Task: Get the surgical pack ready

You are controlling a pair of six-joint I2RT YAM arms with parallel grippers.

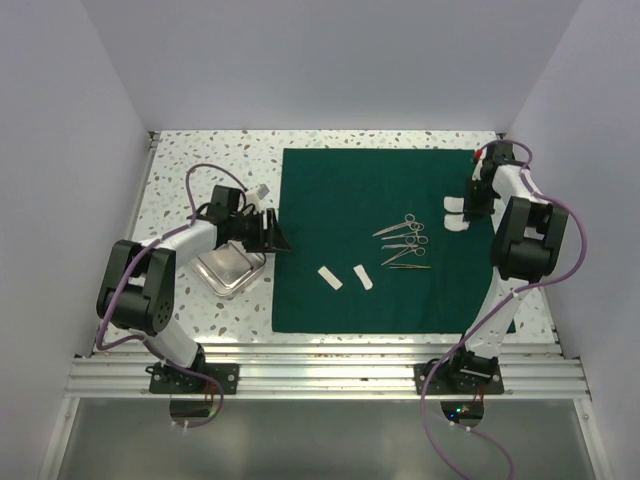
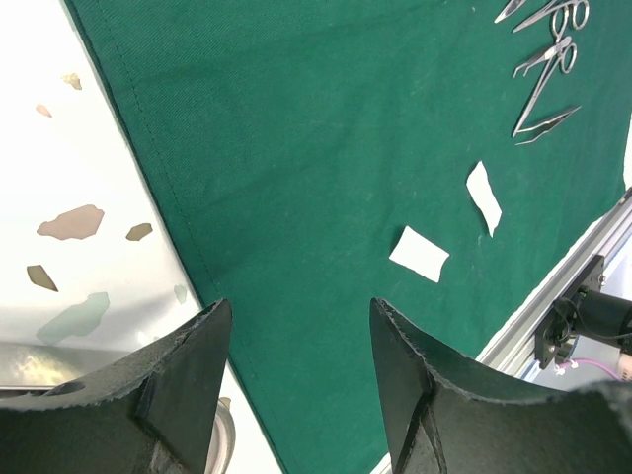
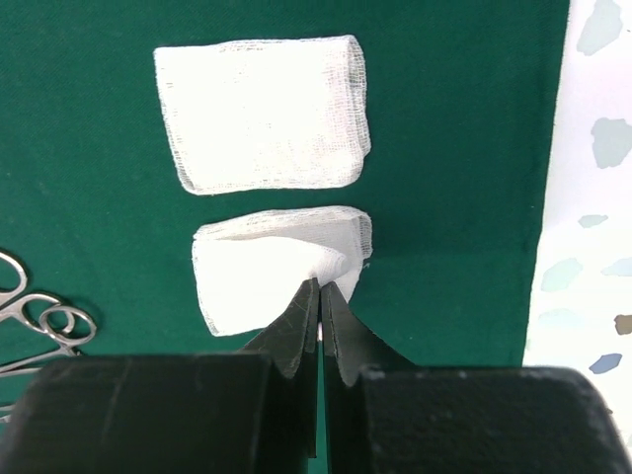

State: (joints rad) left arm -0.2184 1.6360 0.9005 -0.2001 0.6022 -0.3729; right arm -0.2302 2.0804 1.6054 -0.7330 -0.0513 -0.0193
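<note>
The dark green drape (image 1: 340, 200) lies spread flat on the table. Several steel scissor-like instruments (image 1: 403, 240) lie on its right half, with two white strips (image 1: 330, 278) nearer the front. Two white gauze pads lie at the drape's right edge. My right gripper (image 3: 321, 286) is shut on the near edge of one gauze pad (image 3: 257, 272); the other gauze pad (image 3: 262, 114) lies flat just beyond it. My left gripper (image 2: 298, 311) is open and empty over the drape's left edge (image 2: 326, 148). The small metal tray (image 1: 230, 268) sits on the table under the left arm.
White walls close in the speckled table (image 1: 190, 170) on three sides. An aluminium rail (image 1: 330, 365) runs along the front edge. In the left wrist view the strips (image 2: 420, 254) and instruments (image 2: 543, 59) show ahead on the drape.
</note>
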